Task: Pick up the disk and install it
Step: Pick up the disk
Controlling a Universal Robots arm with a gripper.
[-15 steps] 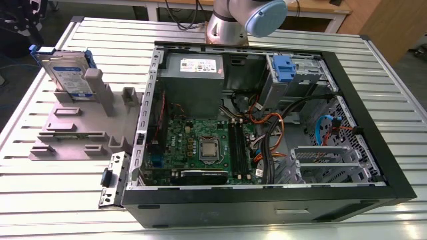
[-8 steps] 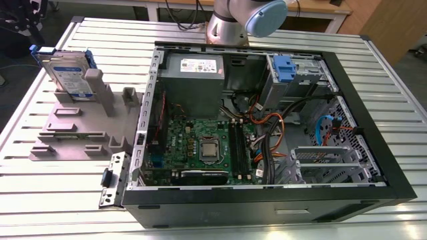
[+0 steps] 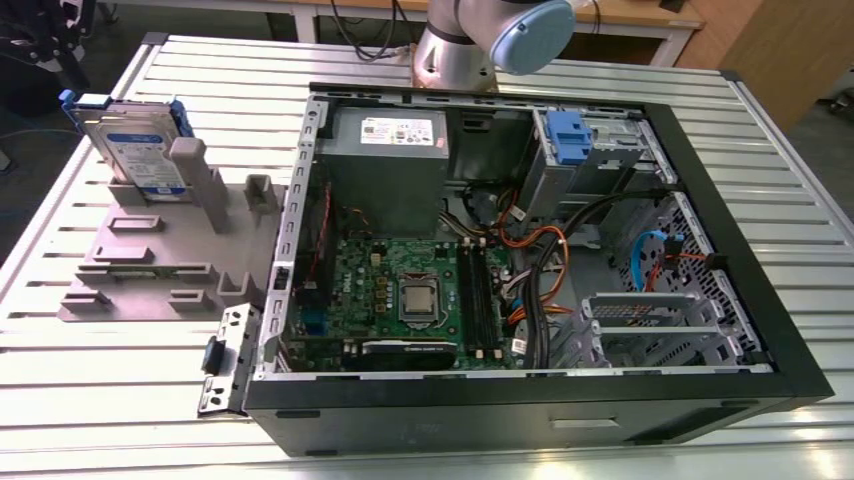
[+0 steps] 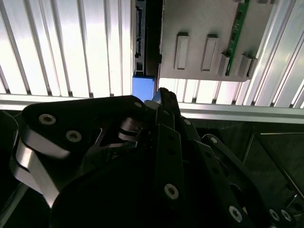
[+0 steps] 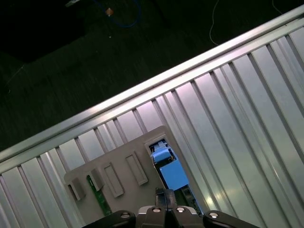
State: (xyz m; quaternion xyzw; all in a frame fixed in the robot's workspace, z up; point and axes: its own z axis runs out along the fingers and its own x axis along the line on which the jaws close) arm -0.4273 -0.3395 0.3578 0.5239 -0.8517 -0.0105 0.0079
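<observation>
Closest to you in both wrist views is the gripper [image 5: 165, 195], with its black linkage bulking in the foreground. As far as you can make out, the jaws are drawn together and nothing is held between them. Beyond its tip in the first wrist view you look down on the disk [image 5: 173, 175], where the bright blue carrier is the part you see best. It sits in the grey holder [image 5: 118, 173], close to the gripper's tip. A thin green board [image 5: 101, 202] stands on edge in another slot of the same holder. In the exterior view you find the disk [image 3: 139, 150] at the upper left of the frame. It stands upright in the holder [image 3: 147, 270] with its silver face and white-and-blue label towards you and a blue frame around its edges. The holder rests on the slatted metal table [image 3: 80, 400], just beside the open case [image 3: 534, 405] on the exterior view's left. The case lies on its side and takes up the middle and right of that frame (lid off, insides in plain sight). You can pick out the motherboard [image 3: 400, 290] low in the middle, the grey power supply [image 3: 387, 150] above it and a blue bracket [image 3: 570, 135] in the bay at the upper right. At the top centre, the arm [image 3: 494, 40] rises behind the case.
</observation>
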